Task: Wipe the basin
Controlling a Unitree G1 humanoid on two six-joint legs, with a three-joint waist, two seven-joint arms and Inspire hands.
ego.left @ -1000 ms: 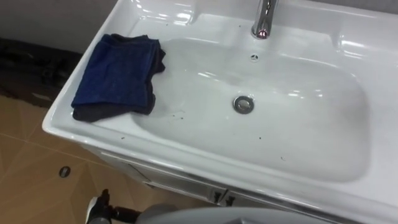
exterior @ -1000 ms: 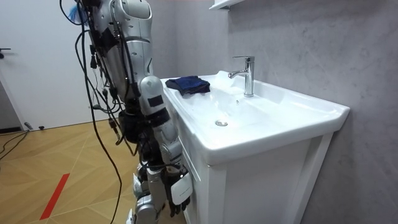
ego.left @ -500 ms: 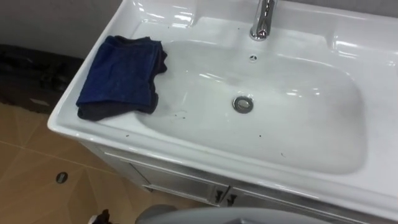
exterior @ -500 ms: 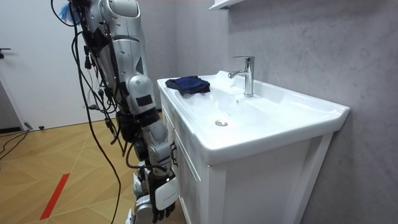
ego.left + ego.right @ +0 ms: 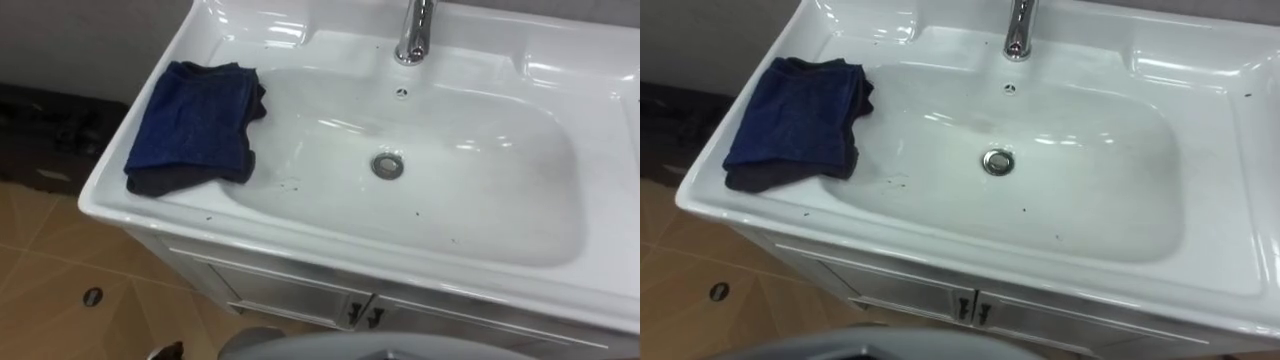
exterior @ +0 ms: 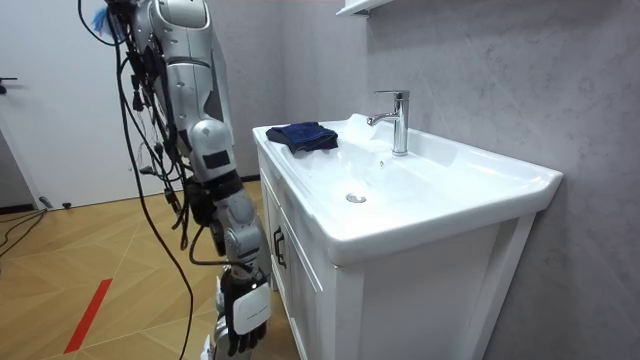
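A white basin [image 5: 480, 195] is set in a vanity top in front of me. A folded dark blue cloth [image 5: 195, 120] lies on its left rim, its edge hanging a little over the bowl; the room view shows the cloth [image 6: 303, 135] at the far end. A few small dark specks [image 5: 290, 183] dot the bowl near the drain [image 5: 388, 164]. My right hand [image 6: 245, 315] hangs low beside the cabinet, fingers relaxed, holding nothing, well below the basin.
A chrome faucet [image 5: 412, 35] stands at the back rim of the basin. White cabinet doors [image 5: 300, 295] with dark handles sit under the top. A grey wall [image 6: 480, 70] runs behind, and wood floor [image 6: 90, 270] lies to my left.
My right arm has swung down and toward the room view's left, away from the cabinet front. The eye view has shifted slightly. The cloth has not moved.
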